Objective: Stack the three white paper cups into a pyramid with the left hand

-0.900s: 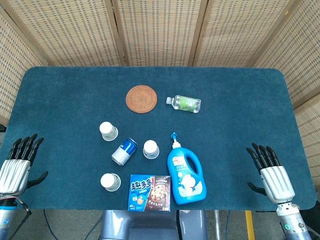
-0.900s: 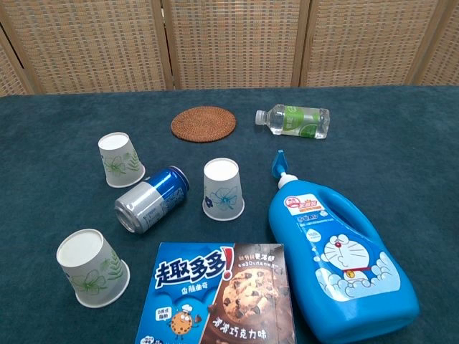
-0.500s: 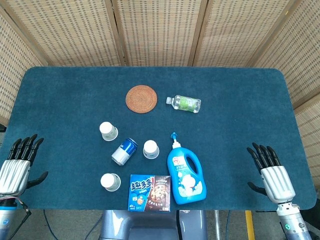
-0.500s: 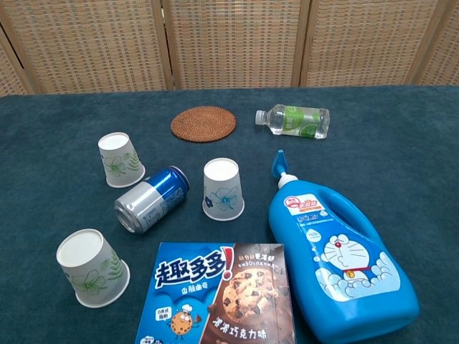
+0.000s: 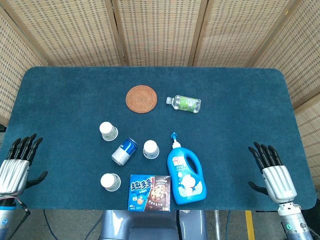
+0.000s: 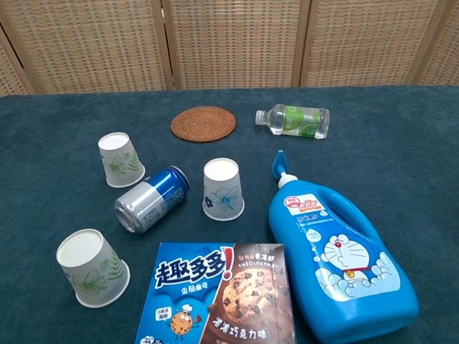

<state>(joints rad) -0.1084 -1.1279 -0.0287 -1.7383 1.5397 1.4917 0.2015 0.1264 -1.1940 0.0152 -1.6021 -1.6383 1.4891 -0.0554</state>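
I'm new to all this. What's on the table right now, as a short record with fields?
cups: three white paper cups, upside down, apart, none stacked
between them: blue can on its side
clutter: cookie box, blue detergent bottle, water bottle, woven coaster
left hand: open, holds nothing
right hand: open, holds nothing

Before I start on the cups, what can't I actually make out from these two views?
- Left hand and right hand: outside the chest view; in the head view their arms are cut off by the bottom edge.
- Cookie box and detergent bottle: lower ends cut by the chest view's bottom edge.
- Prints on the three paper cups: too small in the head view.
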